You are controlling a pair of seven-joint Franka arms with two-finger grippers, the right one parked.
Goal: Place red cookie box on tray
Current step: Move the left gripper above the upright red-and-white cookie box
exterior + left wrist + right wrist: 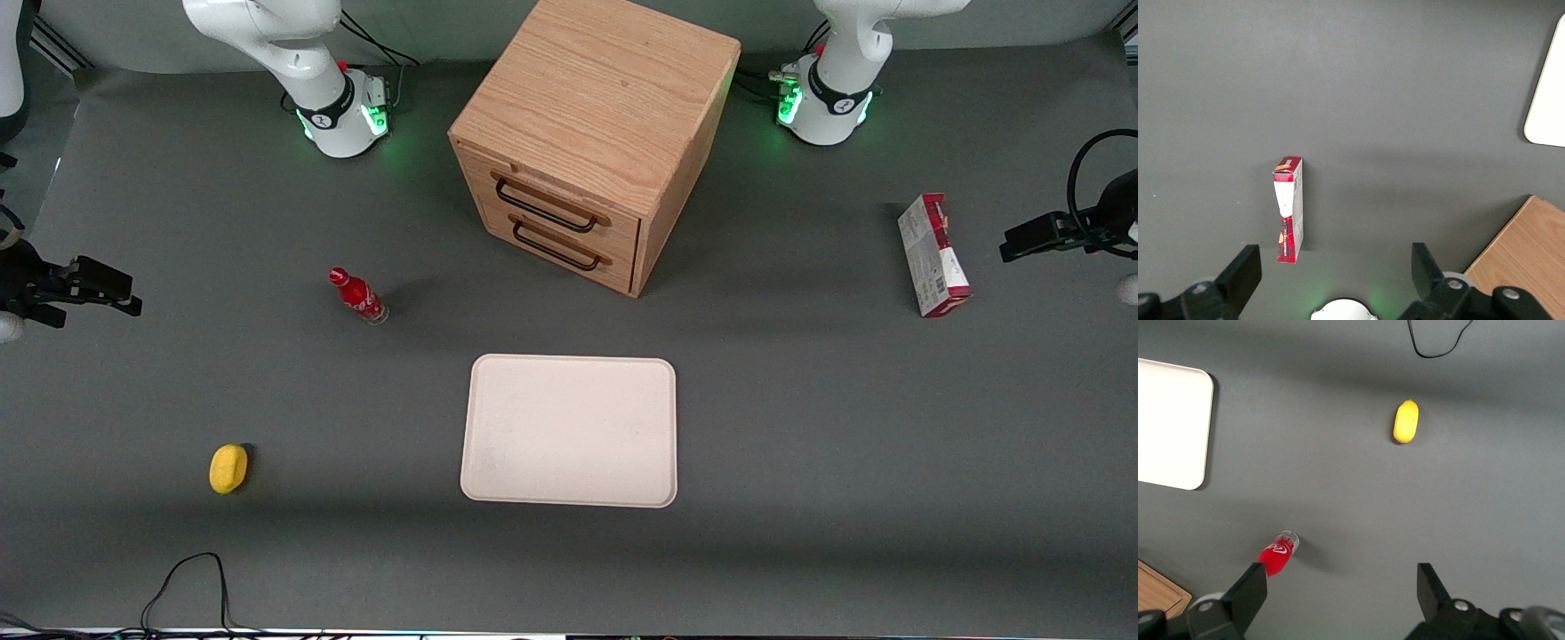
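Bench point(845, 462) is grey matting, everything is spread out. The wooden two-drawer cabinet point(591, 142) is the biggest thing on it, sitting between the two arm bases. The tray point(569, 430) lies flat and bare, nearer the front camera than the cabinet and well apart from it. The red cookie box point(932, 256) stands on a long thin edge toward the working arm's end of the bench, well apart from the tray, nothing touching it. My gripper point(1031, 238) hangs high above the box and apart from it, fingers spread wide with nothing between them; the wrist view shows both fingertips point(1245, 267) with the red cookie box point(1289, 209) between them but well below. Small stuff: a red bottle point(357, 296) and a yellow lemon-shaped object point(228, 468) toward the parked arm's end, irrelevant here. I reckon the task hasn't started, the step in hand is the approach and grasp. Plan: centre over the box, line the fingers up across its thin faces, drop straight down and close mid-length. It's narrow and upright, so any sideways nudge probably tips it. Then lift clear, carry to the tray middle, set it low before releasing.
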